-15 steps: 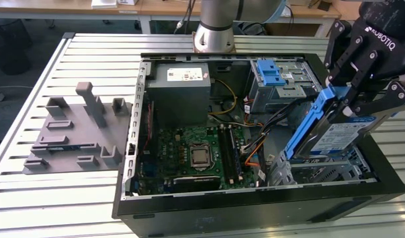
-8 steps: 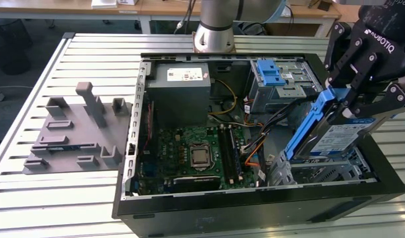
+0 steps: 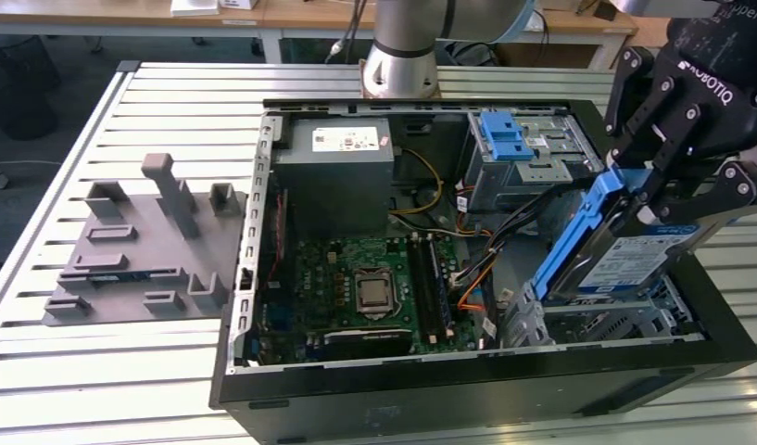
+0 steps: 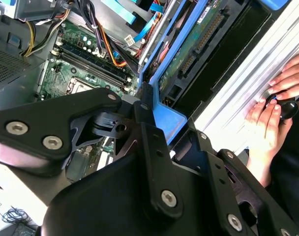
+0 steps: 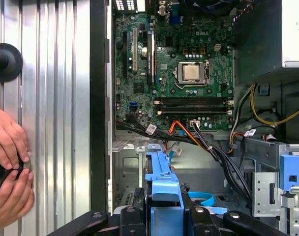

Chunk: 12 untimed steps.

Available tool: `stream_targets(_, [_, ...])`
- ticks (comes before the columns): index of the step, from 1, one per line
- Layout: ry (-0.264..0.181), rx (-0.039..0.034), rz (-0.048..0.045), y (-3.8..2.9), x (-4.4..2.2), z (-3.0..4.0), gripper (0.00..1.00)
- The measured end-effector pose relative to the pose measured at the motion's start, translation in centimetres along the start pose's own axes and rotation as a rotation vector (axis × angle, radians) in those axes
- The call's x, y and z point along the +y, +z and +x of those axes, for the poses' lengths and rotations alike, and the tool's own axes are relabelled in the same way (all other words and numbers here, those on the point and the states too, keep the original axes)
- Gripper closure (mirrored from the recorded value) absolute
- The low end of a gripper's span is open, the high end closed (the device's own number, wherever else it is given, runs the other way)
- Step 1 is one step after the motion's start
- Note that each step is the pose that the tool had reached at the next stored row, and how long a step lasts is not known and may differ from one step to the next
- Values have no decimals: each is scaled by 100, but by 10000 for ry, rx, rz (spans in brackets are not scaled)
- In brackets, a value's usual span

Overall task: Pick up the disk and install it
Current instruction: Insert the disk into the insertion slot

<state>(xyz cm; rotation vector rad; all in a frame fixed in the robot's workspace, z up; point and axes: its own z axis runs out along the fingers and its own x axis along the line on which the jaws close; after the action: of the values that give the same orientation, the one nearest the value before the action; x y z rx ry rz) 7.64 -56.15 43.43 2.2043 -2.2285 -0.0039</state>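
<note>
Your flat silver-metal disk point(image 3: 634, 252), with its white-and-blue label and blue plastic side rails, hangs tilted over the grey metal drive cage point(image 3: 615, 326) at the 4 o'clock corner of the open black computer case point(image 3: 477, 389) in the exterior view. The black end effector point(image 3: 689, 206) pinches the disk's upper end, and the long axis runs down toward 7 o'clock from it.
</note>
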Motion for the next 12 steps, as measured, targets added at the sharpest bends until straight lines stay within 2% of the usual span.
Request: stream_targets(12, [6,0,-19,70,-4,2,64])
